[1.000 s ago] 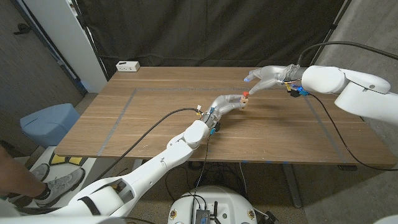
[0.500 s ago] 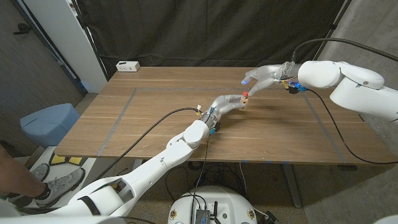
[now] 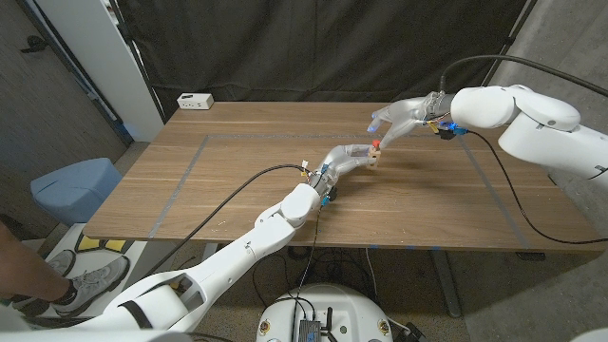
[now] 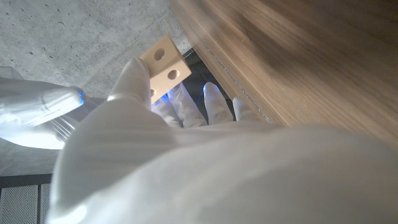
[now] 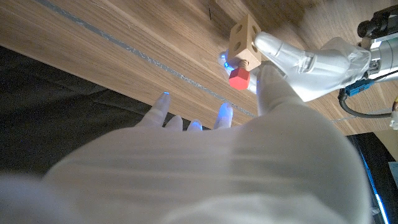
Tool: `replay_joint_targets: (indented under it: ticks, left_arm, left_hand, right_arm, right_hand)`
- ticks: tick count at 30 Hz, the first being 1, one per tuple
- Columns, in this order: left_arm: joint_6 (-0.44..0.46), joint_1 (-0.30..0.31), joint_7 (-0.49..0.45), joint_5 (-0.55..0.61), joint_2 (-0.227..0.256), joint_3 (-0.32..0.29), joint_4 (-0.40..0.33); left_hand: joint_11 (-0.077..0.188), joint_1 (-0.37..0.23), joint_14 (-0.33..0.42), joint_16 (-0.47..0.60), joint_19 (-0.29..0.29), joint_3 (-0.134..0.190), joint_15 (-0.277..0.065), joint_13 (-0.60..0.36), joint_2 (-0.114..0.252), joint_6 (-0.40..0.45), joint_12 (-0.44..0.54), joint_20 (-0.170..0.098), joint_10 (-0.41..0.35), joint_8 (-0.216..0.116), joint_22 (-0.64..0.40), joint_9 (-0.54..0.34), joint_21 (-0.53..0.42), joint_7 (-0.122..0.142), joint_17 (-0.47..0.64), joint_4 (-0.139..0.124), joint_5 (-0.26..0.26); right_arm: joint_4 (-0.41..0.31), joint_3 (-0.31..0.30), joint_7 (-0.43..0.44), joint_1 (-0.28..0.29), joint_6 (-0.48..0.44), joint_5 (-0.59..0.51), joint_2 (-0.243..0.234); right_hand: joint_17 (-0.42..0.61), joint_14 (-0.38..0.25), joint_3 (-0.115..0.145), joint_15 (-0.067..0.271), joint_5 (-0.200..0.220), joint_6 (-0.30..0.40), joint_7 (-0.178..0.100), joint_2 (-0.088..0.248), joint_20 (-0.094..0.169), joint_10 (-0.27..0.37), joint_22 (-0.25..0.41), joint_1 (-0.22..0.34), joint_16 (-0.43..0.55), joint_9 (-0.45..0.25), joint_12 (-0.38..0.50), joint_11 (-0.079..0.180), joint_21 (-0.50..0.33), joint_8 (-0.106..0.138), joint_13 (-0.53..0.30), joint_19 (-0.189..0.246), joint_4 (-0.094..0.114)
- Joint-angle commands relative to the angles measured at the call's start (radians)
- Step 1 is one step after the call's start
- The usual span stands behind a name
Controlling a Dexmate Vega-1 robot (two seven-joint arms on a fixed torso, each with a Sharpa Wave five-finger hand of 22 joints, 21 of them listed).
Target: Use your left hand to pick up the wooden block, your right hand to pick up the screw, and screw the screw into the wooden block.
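Note:
My left hand (image 3: 347, 158) holds the small wooden block (image 3: 369, 156) just above the middle of the table; the block (image 4: 165, 65) shows two round holes and sits between thumb and fingers. A red-headed screw (image 3: 376, 145) sticks out of the block's far side. From the back right, my right hand (image 3: 403, 118) reaches down to it. In the right wrist view its thumb lies against the red screw head (image 5: 239, 77) under the block (image 5: 244, 32), a blue-lit fingertip sits behind the head, and the other fingers are spread.
The wooden table (image 3: 228, 166) carries thin tape lines. A white power strip (image 3: 194, 101) sits at its far left corner. A blue bin (image 3: 72, 190) and a person's shoe (image 3: 87, 275) are on the floor to the left. Cables trail from both wrists.
My right forearm has swung in toward the left and back, and the hand has turned at the screw. The left hand and block have stayed in place.

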State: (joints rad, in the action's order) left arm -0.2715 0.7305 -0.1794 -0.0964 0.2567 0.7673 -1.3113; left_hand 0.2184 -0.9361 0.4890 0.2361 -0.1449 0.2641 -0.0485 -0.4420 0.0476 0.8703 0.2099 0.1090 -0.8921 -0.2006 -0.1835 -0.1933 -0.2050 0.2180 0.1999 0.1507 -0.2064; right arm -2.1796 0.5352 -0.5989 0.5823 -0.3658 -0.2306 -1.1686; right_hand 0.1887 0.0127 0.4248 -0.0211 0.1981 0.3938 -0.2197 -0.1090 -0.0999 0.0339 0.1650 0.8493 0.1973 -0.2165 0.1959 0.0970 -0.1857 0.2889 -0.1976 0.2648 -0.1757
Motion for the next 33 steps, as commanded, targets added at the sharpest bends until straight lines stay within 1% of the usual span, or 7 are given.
replay_joint_targets:
  ticks: [1, 6, 13, 20, 26, 29, 33]
  left_arm:
    - [0.008, 0.003, -0.002, 0.004, 0.000, 0.003, -0.005]
    - [0.004, 0.000, 0.000, 0.003, -0.003, 0.004, 0.002]
    - [0.002, -0.003, -0.001, 0.004, -0.005, 0.004, 0.007]
    - [0.002, -0.005, 0.004, 0.001, -0.005, 0.004, 0.011]
    - [0.006, -0.006, 0.005, 0.001, -0.004, 0.004, 0.011]
    - [0.006, -0.007, 0.005, 0.000, -0.004, 0.004, 0.012]
    - [0.005, -0.008, 0.007, -0.001, -0.005, 0.005, 0.013]
  left_hand:
    - [0.002, 0.004, 0.010, -0.005, 0.000, 0.003, -0.087, -0.002, 0.012, 0.034, 0.005, 0.005, -0.012, -0.014, -0.004, -0.003, -0.005, -0.013, 0.003, -0.004, -0.007]
    - [0.002, 0.004, 0.009, -0.005, 0.001, 0.003, -0.087, -0.002, 0.011, 0.033, 0.005, 0.005, -0.012, -0.013, -0.004, -0.003, -0.005, -0.012, 0.003, -0.004, -0.006]
    - [0.002, 0.003, 0.009, -0.005, 0.001, 0.003, -0.088, -0.002, 0.011, 0.031, 0.005, 0.005, -0.012, -0.012, -0.004, -0.003, -0.005, -0.010, 0.003, -0.003, -0.006]
    - [0.002, 0.003, 0.010, -0.005, 0.001, 0.003, -0.089, -0.002, 0.012, 0.031, 0.005, 0.006, -0.012, -0.012, -0.004, -0.003, -0.005, -0.012, 0.004, -0.004, -0.007]
    - [0.002, 0.003, 0.010, -0.005, 0.000, 0.003, -0.087, -0.003, 0.011, 0.031, 0.005, 0.006, -0.011, -0.012, -0.004, -0.003, -0.005, -0.012, 0.004, -0.003, -0.006]
    - [0.002, 0.003, 0.010, -0.005, 0.000, 0.003, -0.087, -0.003, 0.012, 0.031, 0.005, 0.006, -0.012, -0.012, -0.004, -0.003, -0.005, -0.011, 0.004, -0.003, -0.006]
    - [0.002, 0.003, 0.009, -0.005, 0.001, 0.004, -0.087, -0.003, 0.013, 0.031, 0.005, 0.006, -0.011, -0.012, -0.004, -0.003, -0.005, -0.011, 0.004, -0.004, -0.007]
  right_arm:
    - [0.017, 0.009, -0.064, -0.025, 0.011, -0.034, 0.019]
    - [0.034, 0.012, -0.075, -0.033, 0.025, -0.043, 0.025]
    - [0.053, 0.016, -0.085, -0.040, 0.036, -0.054, 0.038]
    - [0.071, 0.023, -0.095, -0.048, 0.043, -0.061, 0.050]
    - [0.082, 0.022, -0.092, -0.045, 0.048, -0.056, 0.055]
    - [0.086, 0.023, -0.089, -0.044, 0.053, -0.056, 0.058]
    - [0.090, 0.026, -0.086, -0.043, 0.056, -0.060, 0.062]
  right_hand:
    - [0.002, 0.002, 0.008, 0.010, -0.006, 0.016, 0.001, -0.001, 0.015, 0.001, 0.004, 0.016, 0.003, -0.004, 0.003, 0.006, -0.007, 0.007, -0.002, 0.014, 0.001]
    - [0.002, 0.000, 0.009, 0.011, -0.008, 0.024, 0.001, -0.002, 0.026, 0.002, 0.004, 0.019, 0.004, -0.005, 0.003, 0.003, -0.008, 0.010, -0.002, 0.019, 0.003]
    - [0.003, -0.006, 0.011, 0.021, -0.011, 0.041, 0.002, -0.005, 0.045, 0.008, 0.004, 0.022, 0.007, -0.007, 0.004, 0.006, -0.010, 0.018, -0.003, 0.028, 0.005]
    - [0.004, -0.009, 0.015, 0.022, -0.011, 0.047, 0.001, -0.004, 0.056, 0.011, 0.004, 0.027, 0.007, -0.008, 0.004, 0.002, -0.010, 0.021, -0.003, 0.034, 0.006]
    - [0.004, -0.013, 0.016, 0.024, -0.013, 0.065, 0.005, -0.004, 0.066, 0.016, 0.004, 0.030, 0.008, -0.010, 0.005, 0.003, -0.011, 0.029, -0.003, 0.042, 0.007]
    - [0.004, -0.016, 0.017, 0.026, -0.013, 0.075, 0.005, -0.003, 0.075, 0.017, 0.003, 0.032, 0.010, -0.011, 0.005, 0.006, -0.013, 0.034, -0.003, 0.048, 0.008]
    - [0.005, -0.021, 0.019, 0.031, -0.014, 0.083, 0.007, -0.002, 0.094, 0.020, 0.003, 0.037, 0.011, -0.013, 0.005, 0.003, -0.014, 0.038, -0.003, 0.058, 0.009]
